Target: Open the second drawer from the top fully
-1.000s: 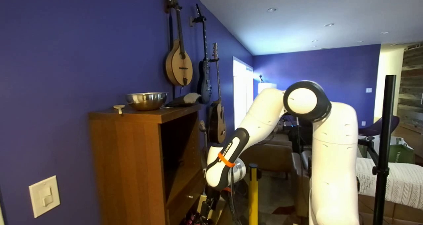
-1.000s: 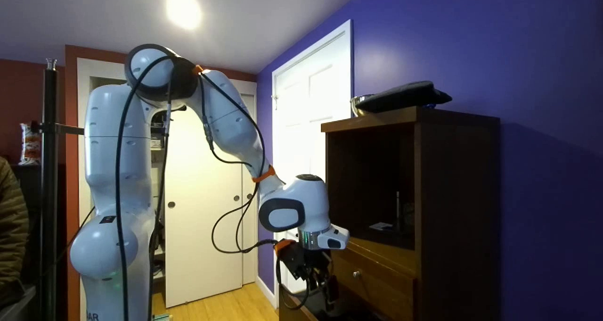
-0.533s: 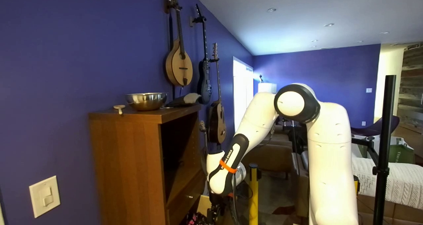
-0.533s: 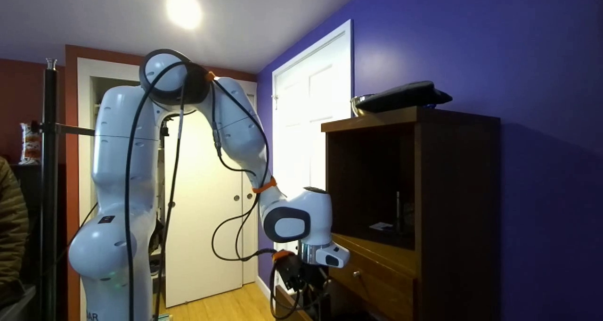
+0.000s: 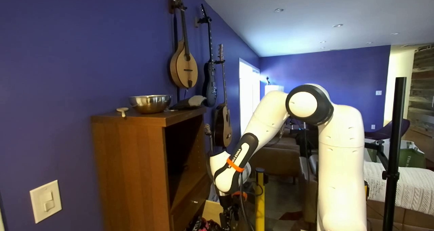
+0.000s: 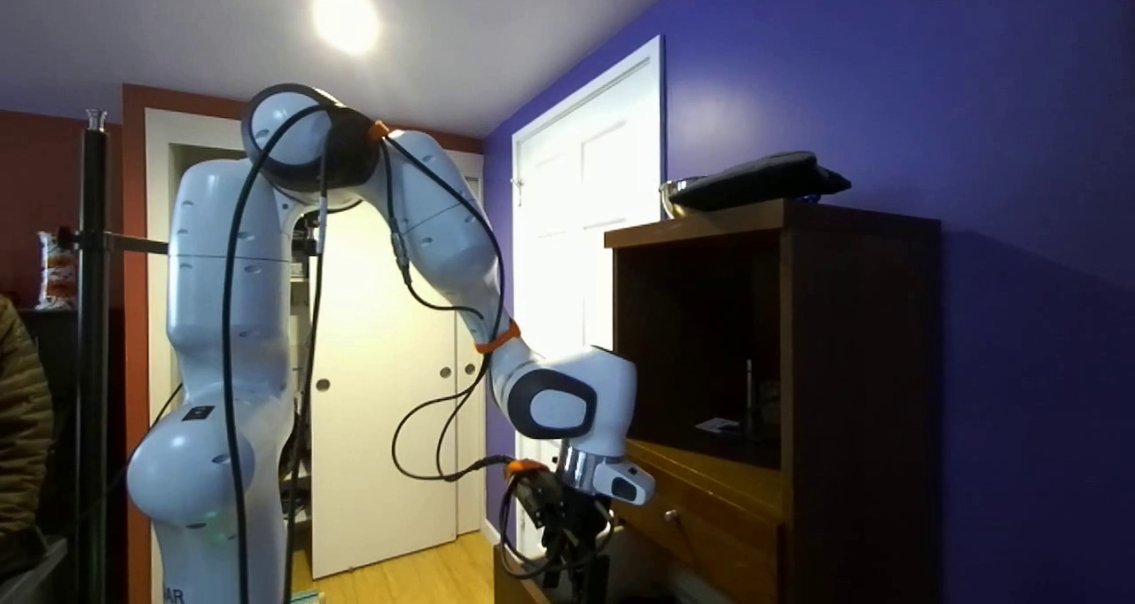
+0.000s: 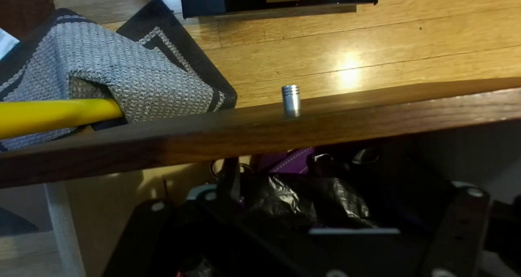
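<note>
The second drawer stands out from the dark wooden cabinet (image 5: 135, 170). Its brown front panel (image 7: 244, 132) crosses the wrist view, with a silver knob (image 7: 291, 102) on the outer face. The drawer front also shows in an exterior view (image 6: 514, 579). The drawer holds a shiny black bag (image 7: 285, 195) and a purple strap (image 7: 291, 160). My gripper (image 7: 333, 191) reaches down behind the front panel, over the contents. Its fingers look spread apart, with nothing seen between them, though they are dark. It also shows in both exterior views (image 5: 226, 220) (image 6: 587, 577), tips cut off or hidden.
The top drawer (image 6: 709, 533) with its own knob is shut above. A metal bowl (image 5: 151, 103) and a dark item (image 6: 767, 181) lie on the cabinet top. A yellow post (image 5: 260, 200) stands near the arm; a grey mat (image 7: 122, 69) lies on the floor.
The drawer front has moved further out from the cabinet. My gripper has moved out with it, away from the cabinet; the arm dipped and then rose slightly, and the wrist has tilted.
</note>
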